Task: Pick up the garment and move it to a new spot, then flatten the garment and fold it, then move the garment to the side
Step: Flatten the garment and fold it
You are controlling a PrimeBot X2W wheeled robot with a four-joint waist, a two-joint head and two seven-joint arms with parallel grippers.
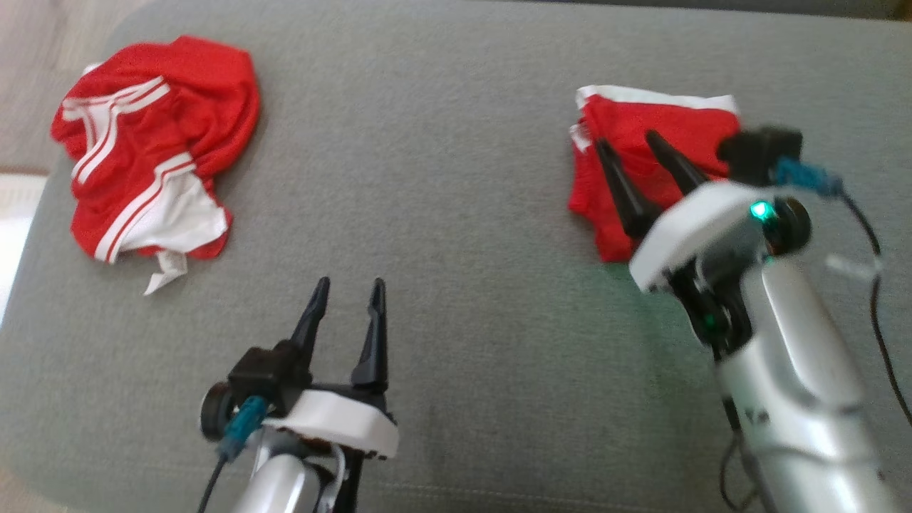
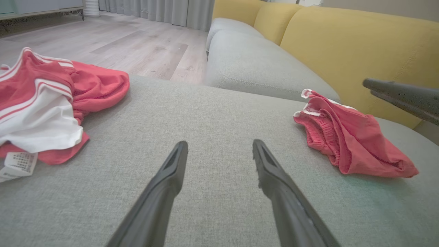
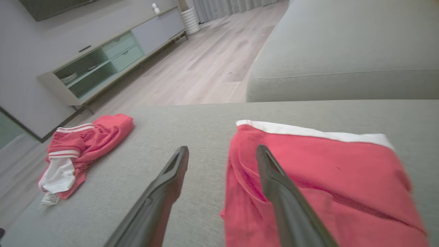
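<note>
Red folded garment — part hidden behind parted right fingers, blurred

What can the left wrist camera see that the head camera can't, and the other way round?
Left wrist camera: the yellow backrest and grey curtains. Head camera: the pale right forearm with its green light. Both: the crumpled red-and-white garment, the other red garment and the grey cushion under them.
</note>
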